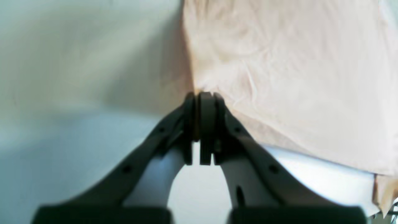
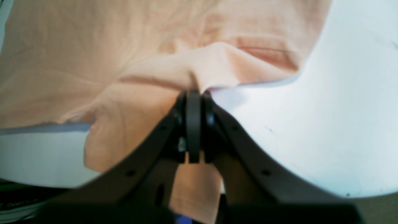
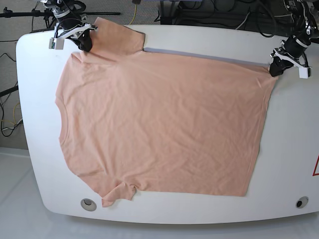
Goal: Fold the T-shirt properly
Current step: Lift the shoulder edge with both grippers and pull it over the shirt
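Note:
The peach T-shirt [image 3: 159, 119] lies partly spread on the white table [image 3: 294, 149], its far side held up off it, neck opening toward the left, hem toward the right. At the far right corner of the hem, my left gripper [image 3: 274, 71] is shut on the cloth. Its wrist view shows the closed tips [image 1: 202, 95] pinching the shirt's corner [image 1: 279, 77]. My right gripper [image 3: 84, 44] is at the far left, shut on the shirt by the far sleeve. In the right wrist view its tips [image 2: 194, 93] hold a raised fold of the fabric [image 2: 93, 62]. No print shows.
Cables and a stand [image 3: 30, 14] lie beyond the table's far edge. Two round holes [image 3: 88, 203] [image 3: 301, 202] sit near the table's front edge. A red mark [image 3: 315, 167] shows at the right edge. The near sleeve [image 3: 119, 191] reaches close to the front edge.

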`<act>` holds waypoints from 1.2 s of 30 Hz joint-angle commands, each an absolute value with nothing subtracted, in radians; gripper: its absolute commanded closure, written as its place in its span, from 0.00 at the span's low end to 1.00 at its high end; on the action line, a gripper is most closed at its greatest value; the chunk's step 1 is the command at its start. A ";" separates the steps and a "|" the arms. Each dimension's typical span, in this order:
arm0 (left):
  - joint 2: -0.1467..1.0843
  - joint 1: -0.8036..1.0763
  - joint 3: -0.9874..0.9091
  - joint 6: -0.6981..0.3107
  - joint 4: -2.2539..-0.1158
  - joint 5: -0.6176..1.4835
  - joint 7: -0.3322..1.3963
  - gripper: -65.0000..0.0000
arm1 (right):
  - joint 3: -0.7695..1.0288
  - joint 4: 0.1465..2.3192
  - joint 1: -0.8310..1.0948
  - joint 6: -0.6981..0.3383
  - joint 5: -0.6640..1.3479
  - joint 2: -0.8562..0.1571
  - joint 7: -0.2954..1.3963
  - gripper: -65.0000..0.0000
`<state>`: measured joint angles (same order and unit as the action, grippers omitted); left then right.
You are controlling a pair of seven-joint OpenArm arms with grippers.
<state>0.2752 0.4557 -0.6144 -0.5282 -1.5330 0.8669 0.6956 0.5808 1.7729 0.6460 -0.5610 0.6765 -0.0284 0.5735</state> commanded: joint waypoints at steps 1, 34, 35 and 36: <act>0.294 0.462 -0.619 -0.538 -1.555 0.872 0.673 1.00 | 0.584 1.798 0.656 -0.569 0.688 -0.039 0.557 1.00; 0.293 0.518 -0.699 -0.558 -1.667 0.872 0.674 1.00 | 0.652 1.863 0.621 -0.577 0.685 -0.038 0.576 1.00; 0.294 0.516 -0.699 -0.557 -1.667 0.872 0.674 1.00 | 0.654 1.864 0.617 -0.577 0.686 -0.038 0.576 1.00; 0.294 0.514 -0.698 -0.557 -1.667 0.873 0.675 1.00 | 0.656 1.865 0.613 -0.577 0.687 -0.037 0.576 1.00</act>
